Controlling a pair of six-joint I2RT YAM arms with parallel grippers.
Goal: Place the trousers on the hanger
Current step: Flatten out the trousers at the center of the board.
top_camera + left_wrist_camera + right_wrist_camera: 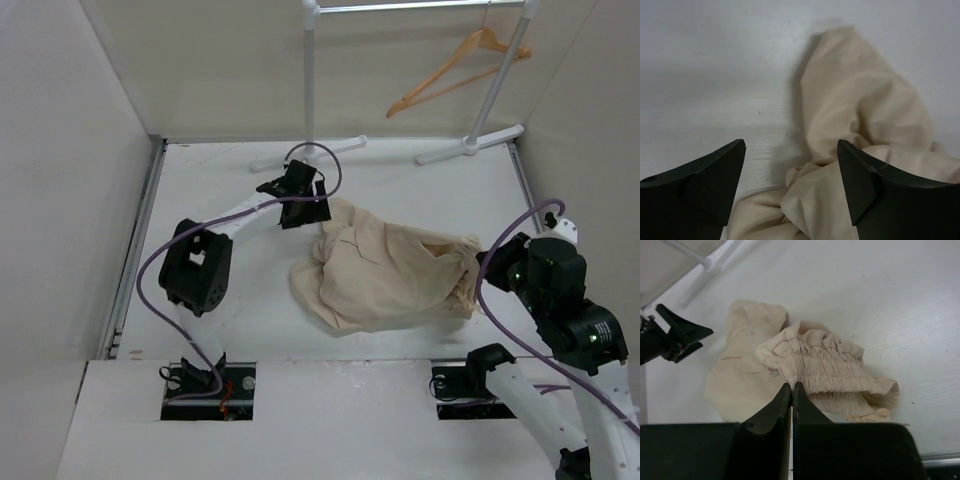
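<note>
Beige trousers (390, 275) in heap btwn L gripper (791, 145), R gripper (791, 386)

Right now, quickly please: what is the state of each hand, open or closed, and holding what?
Left hand: open, over the trousers, holding nothing.
Right hand: closed, tips at the waistband; whether it pinches cloth cannot be told.

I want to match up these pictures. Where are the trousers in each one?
Top: trousers in the middle, slightly right.
Left wrist: trousers on the right and along the bottom.
Right wrist: trousers in the middle, gathered waistband showing.
Shared landmark: the left gripper, next to the trousers in all three.
</note>
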